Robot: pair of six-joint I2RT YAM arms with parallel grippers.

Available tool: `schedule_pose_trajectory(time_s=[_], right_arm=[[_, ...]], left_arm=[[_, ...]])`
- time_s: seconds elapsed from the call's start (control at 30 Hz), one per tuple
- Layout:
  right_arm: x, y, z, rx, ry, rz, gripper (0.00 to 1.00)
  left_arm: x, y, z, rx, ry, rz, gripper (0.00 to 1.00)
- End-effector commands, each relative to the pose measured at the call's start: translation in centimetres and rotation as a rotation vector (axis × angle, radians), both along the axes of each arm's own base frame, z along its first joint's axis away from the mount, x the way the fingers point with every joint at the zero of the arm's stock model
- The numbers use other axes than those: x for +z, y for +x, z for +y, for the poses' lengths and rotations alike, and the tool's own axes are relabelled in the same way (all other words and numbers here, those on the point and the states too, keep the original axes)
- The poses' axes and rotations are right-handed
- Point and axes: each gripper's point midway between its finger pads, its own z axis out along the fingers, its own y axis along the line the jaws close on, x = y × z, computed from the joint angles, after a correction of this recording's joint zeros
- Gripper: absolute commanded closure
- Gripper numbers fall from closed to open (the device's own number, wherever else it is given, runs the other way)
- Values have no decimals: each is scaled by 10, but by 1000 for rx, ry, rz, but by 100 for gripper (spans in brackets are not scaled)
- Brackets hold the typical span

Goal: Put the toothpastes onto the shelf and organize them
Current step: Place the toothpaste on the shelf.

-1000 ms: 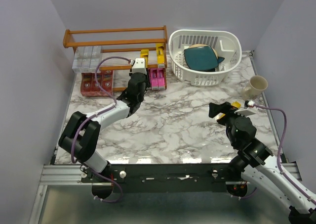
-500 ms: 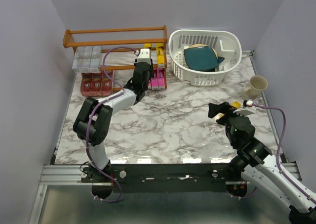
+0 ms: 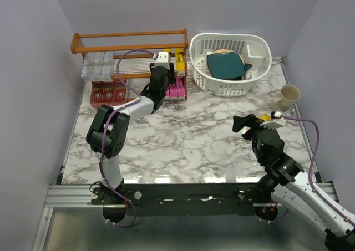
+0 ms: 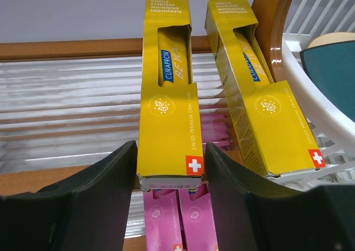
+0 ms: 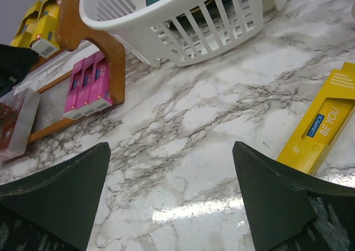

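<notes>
shelf: your shelf (image 3: pixel 130 37) stands at 11 o'clock on the tabletop (image 3: pixel 188 134), along the back wall.
left pincer: your left pincer (image 4: pixel 171 168) is at the shelf's right end. its fingers (image 4: pixel 94 201) flank the near end of a yellow carton (image 4: pixel 168 101), close against both sides. you cannot tell whether they press it or stand just clear.
yellow carton: it lies flat on the upper tier's pale slats, pointing toward 12 o'clock, with its near end at the front rail.
second yellow carton: this one (image 4: pixel 260 107) lies at the first one's 3 o'clock on the same tier, roughly parallel, near it but apart, just beside the shelf's curved end rail.
magenta cartons: they (image 3: pixel 176 88) sit on the lower tier, under the yellow pair.
red cartons: they (image 3: pixel 108 91) sit on the lower tier at the left end.
silver-grey cartons: they (image 3: pixel 99 63) sit on the upper tier at the left end.
right pincer: your right pincer (image 5: pixel 172 151) hangs over the tabletop at 4 o'clock with its jaws wide and nothing between them.
loose yellow carton: it (image 5: pixel 327 121) lies flat on the tabletop, just beside the right pincer's right-hand finger and well apart from the shelf.
basket: the white slotted basket (image 3: pixel 230 37) stands at 1 o'clock, just beside the shelf's right end, with a teal object inside.
cup: the pale cup (image 3: pixel 287 97) stands at 3 o'clock near the tabletop's edge.
</notes>
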Motion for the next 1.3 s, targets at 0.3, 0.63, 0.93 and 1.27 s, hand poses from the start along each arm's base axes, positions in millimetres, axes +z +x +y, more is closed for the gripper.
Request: schedule_pose_trajectory(time_s=[0.3, 0.63, 0.93, 1.27], right_arm=[[1, 1, 0, 3, -2, -13, 0], [1, 1, 0, 3, -2, -15, 0], [0, 2, 0, 4, -10, -10, 0], [0, 2, 0, 4, -9, -10, 1]], left_arm=[[31, -17, 9, -3, -68, -61, 36], [26, -6, 3, -58, -36, -22, 43], [29, -7, -12, -146, -30, -7, 55], [33, -11, -22, -172, -101, 28, 62]])
